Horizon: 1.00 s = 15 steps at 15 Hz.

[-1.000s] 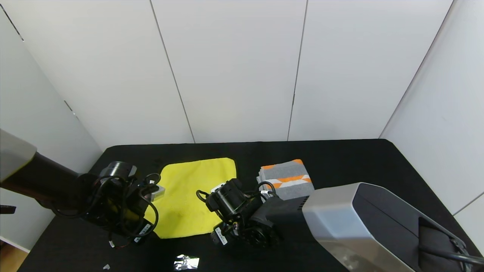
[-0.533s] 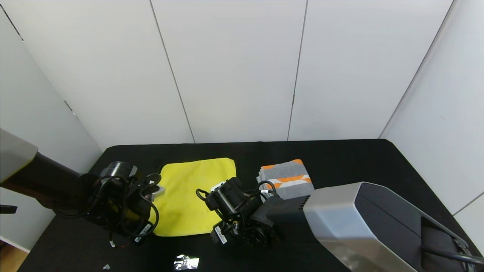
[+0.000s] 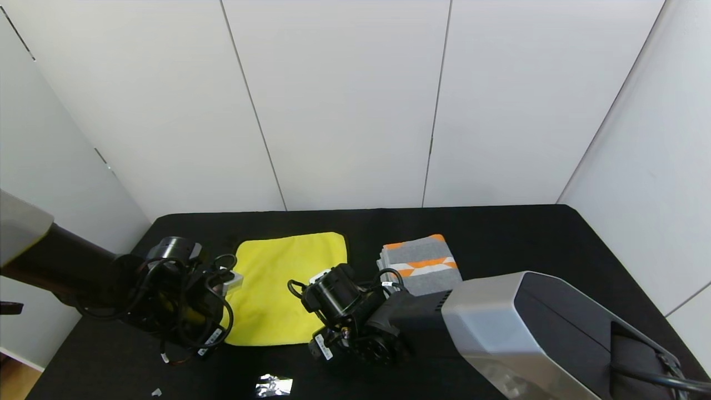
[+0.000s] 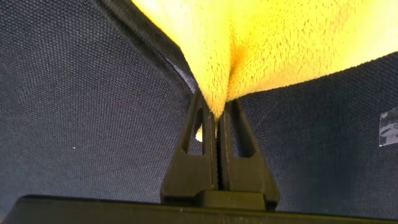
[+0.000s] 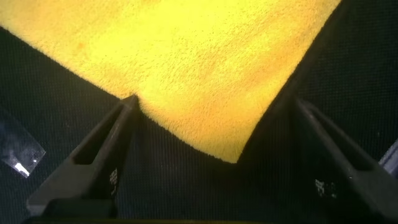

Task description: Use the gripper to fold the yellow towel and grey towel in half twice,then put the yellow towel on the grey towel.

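Observation:
The yellow towel (image 3: 283, 289) lies spread on the black table (image 3: 500, 233), left of centre. The grey towel (image 3: 419, 264), with orange and white bands, lies folded to its right. My left gripper (image 4: 216, 109) is shut on the yellow towel's (image 4: 280, 43) near left corner, and the cloth bunches up between the fingers. My right gripper (image 5: 214, 102) is open and low over the table, with the yellow towel's (image 5: 186, 56) near right corner between its spread fingers. In the head view both wrists hide their own fingers.
A shiny foil scrap (image 3: 273, 385) lies near the table's front edge, and a small white scrap (image 3: 156, 393) lies at the front left. White wall panels stand close behind the table and on both sides.
The yellow towel's near edge has shifted slightly away from the front edge. Both wrists have hardly moved.

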{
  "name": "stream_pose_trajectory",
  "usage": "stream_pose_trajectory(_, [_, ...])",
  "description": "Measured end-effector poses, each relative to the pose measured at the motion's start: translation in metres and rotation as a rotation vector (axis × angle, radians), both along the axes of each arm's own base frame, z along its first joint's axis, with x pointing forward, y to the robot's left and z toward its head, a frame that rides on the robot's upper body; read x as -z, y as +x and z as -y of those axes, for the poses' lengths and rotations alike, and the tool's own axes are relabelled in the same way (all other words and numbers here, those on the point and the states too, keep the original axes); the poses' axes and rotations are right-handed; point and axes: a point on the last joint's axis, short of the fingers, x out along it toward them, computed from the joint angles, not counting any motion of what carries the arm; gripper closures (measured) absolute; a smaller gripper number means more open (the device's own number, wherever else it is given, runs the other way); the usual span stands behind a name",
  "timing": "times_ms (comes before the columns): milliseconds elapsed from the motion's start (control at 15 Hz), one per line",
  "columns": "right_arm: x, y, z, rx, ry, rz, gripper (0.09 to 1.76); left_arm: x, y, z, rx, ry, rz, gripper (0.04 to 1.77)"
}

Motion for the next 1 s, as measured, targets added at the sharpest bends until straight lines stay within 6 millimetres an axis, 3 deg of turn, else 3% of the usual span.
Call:
stream_pose_trajectory(67, [-0.0001,0.0000,0.0000,0.000,0.000,0.000,0.19,-0.0002,0.0002,0.0002,0.001,-0.001,0.001,1.69])
stream_pose_trajectory(267, [0.0001,0.0001,-0.0001,0.002,0.001,0.000,0.65,-0.0019,0.0010,0.0007,0.003,-0.001,0.008,1.69])
stream_pose_trajectory(600, [-0.0001,-0.0013,-0.0008,-0.002,0.000,-0.002,1.19,-0.0050,0.0018,0.0006,0.003,-0.002,0.020,1.69])
stream_pose_trajectory(667, [-0.0001,-0.0018,-0.0012,-0.004,0.000,-0.002,1.65,-0.0060,0.0017,0.0006,0.003,-0.003,0.024,1.69])
stream_pose_trajectory(733, [-0.0001,-0.0018,-0.0013,-0.004,0.000,-0.002,1.73,-0.0073,0.0017,0.0006,0.003,-0.002,0.028,1.69])
stream_pose_trajectory(1000, [-0.0016,-0.0028,-0.0016,-0.004,0.001,-0.001,1.73,-0.0094,0.0009,0.0007,0.003,-0.003,0.034,1.69])
